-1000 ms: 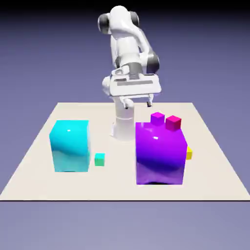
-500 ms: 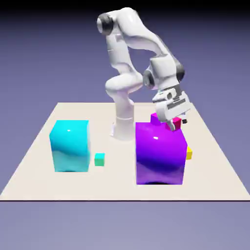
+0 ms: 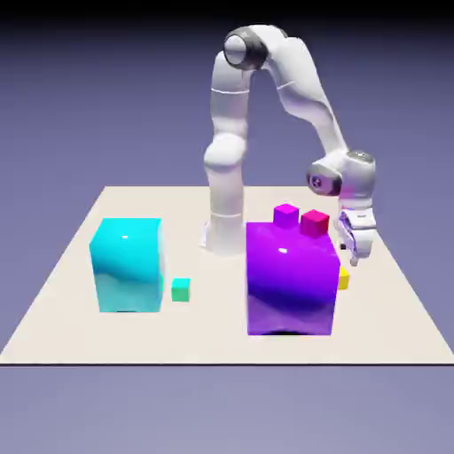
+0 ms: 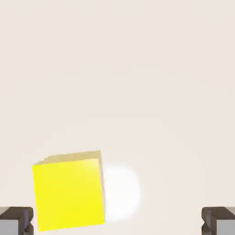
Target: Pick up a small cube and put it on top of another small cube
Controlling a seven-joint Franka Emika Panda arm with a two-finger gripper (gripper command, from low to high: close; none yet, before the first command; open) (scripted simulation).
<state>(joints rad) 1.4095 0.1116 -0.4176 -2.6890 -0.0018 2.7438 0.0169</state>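
1. Hanging just above the table (image 3: 71, 266) near its edge on the exterior view's right, the gripper (image 3: 354, 251) points down with its jaws spread wide and nothing between them.
2. Directly below it, the small yellow cube (image 3: 343, 280) rests on the table, touching or just beside the big purple cube (image 3: 292, 277).
3. Through the hand view, the yellow cube (image 4: 69, 190) sits close to the left fingertip (image 4: 16, 220), well apart from the right one.
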